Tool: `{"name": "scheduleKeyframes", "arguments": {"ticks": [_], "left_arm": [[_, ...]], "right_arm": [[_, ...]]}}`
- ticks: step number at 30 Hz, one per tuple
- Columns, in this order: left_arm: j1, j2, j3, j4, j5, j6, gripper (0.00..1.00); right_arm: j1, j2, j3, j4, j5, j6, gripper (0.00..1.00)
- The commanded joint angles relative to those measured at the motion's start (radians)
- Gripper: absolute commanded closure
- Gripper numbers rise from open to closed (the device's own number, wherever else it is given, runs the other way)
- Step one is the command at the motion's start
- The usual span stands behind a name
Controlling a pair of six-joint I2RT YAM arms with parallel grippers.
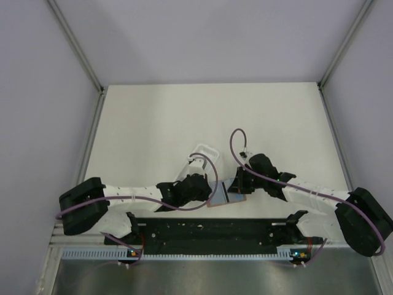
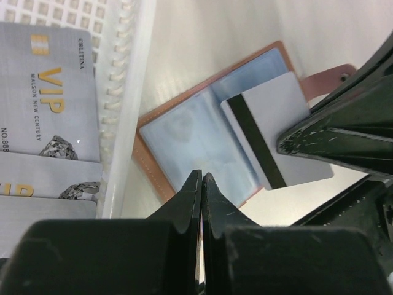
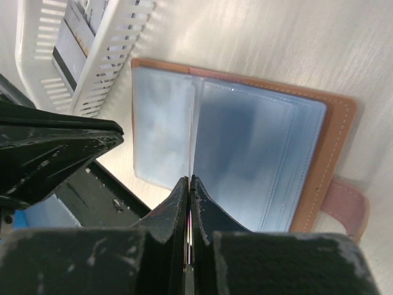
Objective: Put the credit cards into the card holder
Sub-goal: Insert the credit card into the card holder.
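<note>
Left wrist view: the holder lies open at mid near edge of the table. Left gripper, fingers together, sits at its rim; right gripper clamps a card over it.

From the left wrist, the right gripper covers the 3 o'clock corner of the striped card, the left gripper hides the 6 o'clock edge of the card holder, and the VIP cards run off at 9 o'clock.
</note>
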Motion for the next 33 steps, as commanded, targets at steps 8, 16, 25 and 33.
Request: {"name": "scheduleKeyframes", "arguments": {"ticks": [8, 16, 25, 33], "left_arm": [[0.049, 0.005, -0.019, -0.096, -0.102, -0.073, 1.00], [0.080, -0.026, -0.039, -0.123, -0.093, -0.056, 1.00], [0.081, 0.031, 0.011, -0.214, -0.114, -0.095, 1.00], [0.101, -0.107, -0.037, -0.269, -0.169, -0.090, 1.00]], "right_arm": [[-0.004, 0.003, 0.027, 0.049, 0.098, 0.020, 1.00], [-0.006, -0.005, 0.009, 0.103, 0.023, 0.025, 1.00], [-0.006, -0.010, -0.004, 0.099, 0.062, 0.045, 1.00], [-0.006, -0.042, 0.005, 0.065, 0.067, 0.023, 1.00]]}}
